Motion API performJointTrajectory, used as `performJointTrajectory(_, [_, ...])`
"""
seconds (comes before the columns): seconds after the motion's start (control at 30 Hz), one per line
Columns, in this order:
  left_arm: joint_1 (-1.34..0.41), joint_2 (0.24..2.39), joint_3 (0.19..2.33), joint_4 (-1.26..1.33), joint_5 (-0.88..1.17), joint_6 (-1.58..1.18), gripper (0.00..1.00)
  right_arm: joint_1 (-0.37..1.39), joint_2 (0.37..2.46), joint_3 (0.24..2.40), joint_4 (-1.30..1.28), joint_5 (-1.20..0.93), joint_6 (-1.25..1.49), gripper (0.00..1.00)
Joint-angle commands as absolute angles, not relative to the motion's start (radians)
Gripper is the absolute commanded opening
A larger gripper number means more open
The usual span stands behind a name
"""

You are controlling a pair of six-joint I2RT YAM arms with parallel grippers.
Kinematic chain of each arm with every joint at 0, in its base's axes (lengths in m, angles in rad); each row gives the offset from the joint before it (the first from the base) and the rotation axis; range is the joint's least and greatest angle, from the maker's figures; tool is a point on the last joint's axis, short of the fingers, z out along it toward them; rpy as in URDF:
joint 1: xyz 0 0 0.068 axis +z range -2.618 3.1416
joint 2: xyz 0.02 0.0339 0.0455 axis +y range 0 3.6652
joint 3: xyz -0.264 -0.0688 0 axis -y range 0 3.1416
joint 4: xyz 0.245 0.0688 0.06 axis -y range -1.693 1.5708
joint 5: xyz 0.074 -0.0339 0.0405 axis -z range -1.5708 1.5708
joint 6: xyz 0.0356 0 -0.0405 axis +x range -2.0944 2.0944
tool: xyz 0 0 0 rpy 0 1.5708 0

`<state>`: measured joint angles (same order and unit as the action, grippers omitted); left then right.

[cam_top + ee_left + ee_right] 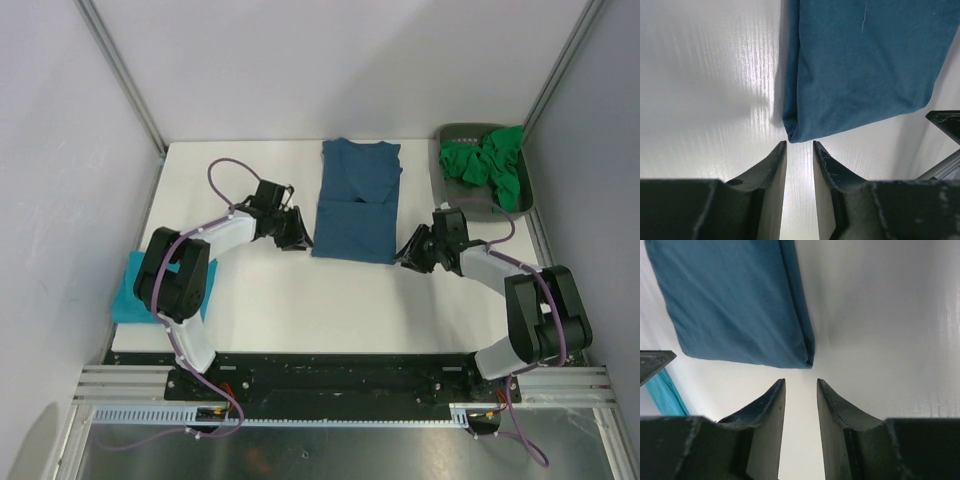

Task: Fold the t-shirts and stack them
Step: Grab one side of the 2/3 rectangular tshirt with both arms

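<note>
Steel-blue t-shirt (356,200) lies folded flat at the middle back of the white desk (300,300). The left end effector (297,238) and right end effector (408,252) sit just off its near corners, fingers slightly spread, gripping nothing. A turquoise t-shirt (125,295) lies at the desk's left edge. Crumpled green t-shirts (490,165) fill a grey tray (441,180) at the far right.
</note>
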<state>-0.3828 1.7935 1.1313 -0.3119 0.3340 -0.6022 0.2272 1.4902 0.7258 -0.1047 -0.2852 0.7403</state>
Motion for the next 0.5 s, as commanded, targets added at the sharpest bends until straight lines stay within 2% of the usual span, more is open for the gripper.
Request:
performJointTrajectory(0.0, [-0.406, 1.815, 1.145, -0.287, 0.331, -0.593, 0.32, 0.243, 1.529, 0.757, -0.090, -0.236, 0.737, 0.36])
performJointTrajectory(0.47, [-0.419, 1.854, 1.154, -0.280, 0.331, -0.596, 0.34, 0.258, 1.563, 0.775, -0.061, -0.221, 0.764, 0.36])
